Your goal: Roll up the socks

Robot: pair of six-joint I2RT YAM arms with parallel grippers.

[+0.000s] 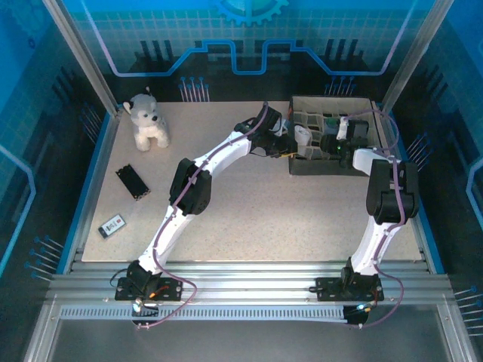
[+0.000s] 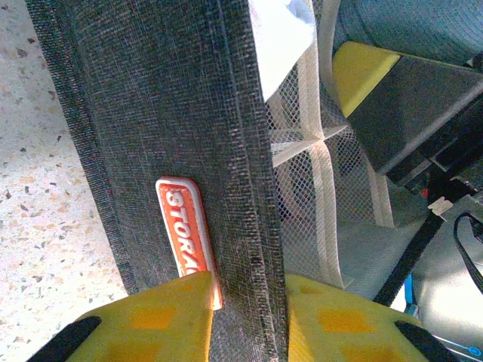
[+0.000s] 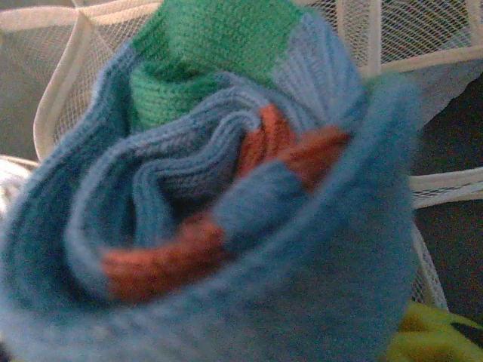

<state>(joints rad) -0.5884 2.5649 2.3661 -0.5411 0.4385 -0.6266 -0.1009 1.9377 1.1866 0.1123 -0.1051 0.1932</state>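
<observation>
Mesh dividers (image 3: 423,34) frame the rolled sock (image 3: 226,219), axis toward camera.

Top cam: high behind bases, looking down over table (image 1: 256,219). Left wrist: tight on organizer (image 1: 317,167) outer wall, 1 o'clock. Right wrist: inside it, nearly on sock (image 3: 226,226).

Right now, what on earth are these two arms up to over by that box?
The left gripper is clamped on a wall of the dark fabric storage box, seemingly to steady it. The right gripper reaches over the box, and the teal-green sock, rolled into a tight bundle, sits right at its fingers by the mesh dividers. Whether it actually grips the sock I cannot tell.
</observation>
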